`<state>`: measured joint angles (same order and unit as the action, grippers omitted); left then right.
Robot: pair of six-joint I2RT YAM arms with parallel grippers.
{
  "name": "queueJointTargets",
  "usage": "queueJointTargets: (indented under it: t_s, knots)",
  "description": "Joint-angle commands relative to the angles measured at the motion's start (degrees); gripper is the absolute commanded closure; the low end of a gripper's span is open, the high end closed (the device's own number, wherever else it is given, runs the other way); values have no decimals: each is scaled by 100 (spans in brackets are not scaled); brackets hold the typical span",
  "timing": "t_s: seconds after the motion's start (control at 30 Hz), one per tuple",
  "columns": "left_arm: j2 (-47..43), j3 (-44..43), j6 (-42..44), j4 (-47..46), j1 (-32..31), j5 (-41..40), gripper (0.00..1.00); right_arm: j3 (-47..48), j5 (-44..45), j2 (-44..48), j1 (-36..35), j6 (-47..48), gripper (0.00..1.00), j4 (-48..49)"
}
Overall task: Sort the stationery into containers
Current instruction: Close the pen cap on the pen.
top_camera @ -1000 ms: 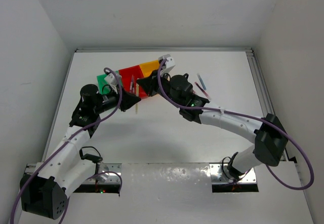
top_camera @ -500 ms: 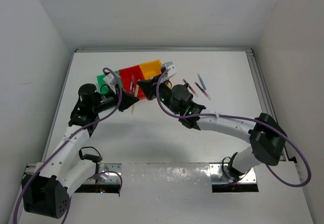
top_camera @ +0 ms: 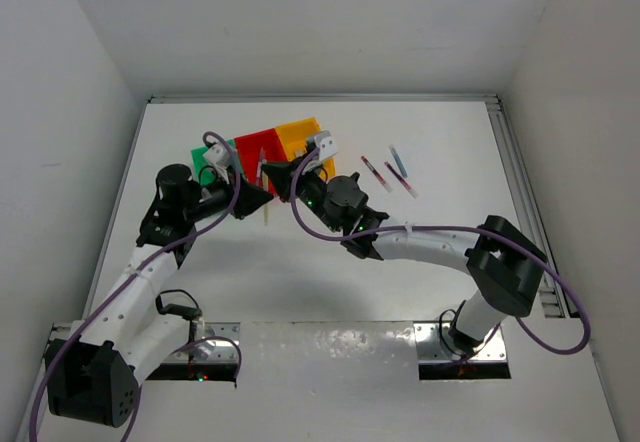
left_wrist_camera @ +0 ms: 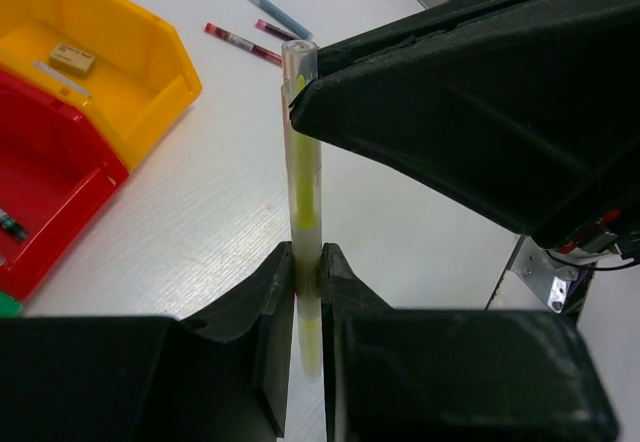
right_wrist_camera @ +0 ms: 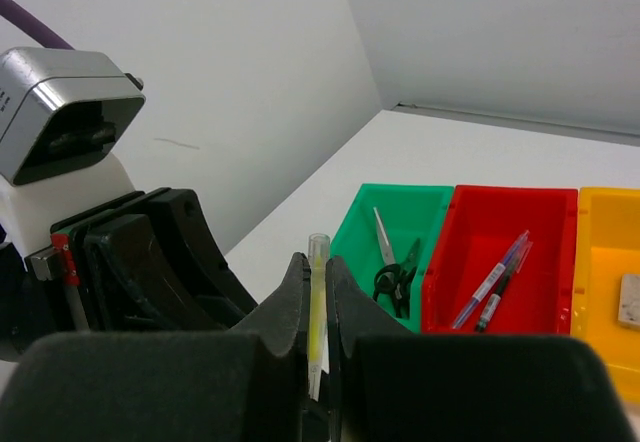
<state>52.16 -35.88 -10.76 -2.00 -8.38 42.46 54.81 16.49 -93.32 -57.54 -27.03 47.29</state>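
Handover, by the look of it: the left hand (left_wrist_camera: pixel 306 274) pinches a slim pale-yellow pen (left_wrist_camera: pixel 303 177) low on its barrel. The right hand (right_wrist_camera: pixel 318 280) is pressed onto the same pen up by its clear cap, so the pen hangs between the two hands near the bins. One hand should probably release only once the other holds firmly, and without twisting, because the smooth translucent barrel could slip between hard black fingers. The green bin (right_wrist_camera: pixel 400 190) holds small black-handled scissors (right_wrist_camera: pixel 388 274), the red bin (right_wrist_camera: pixel 515 191) two slender pens (right_wrist_camera: pixel 490 282), and the yellow bin (right_wrist_camera: pixel 610 193) a tan eraser block (right_wrist_camera: pixel 630 297). All three are glossy moulded plastic with open tops. More loose pens (top_camera: pixel 374 172) lie on the white worktop (left_wrist_camera: pixel 230 212) to the right.
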Motion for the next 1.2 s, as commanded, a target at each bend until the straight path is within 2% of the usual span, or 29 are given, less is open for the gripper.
queueJointTargets:
  t_s: [0.0,0.23,0.83,1.17]
  knots:
    - [-233,-473,118,-1874,126,-203,100,-515,-753,-345,-425,-84,100,-1564]
    - [-198,-446,127,-1839,109,-238,100,-752,-735,-240,-451,-58,100,-1679]
    - [-198,-403,154,-1751,100,-291,100,-445,-919,-512,-697,197,100,-2074]
    - [-294,-367,66,-1558,82,-229,100,-128,-955,-565,-653,338,82,-2241]
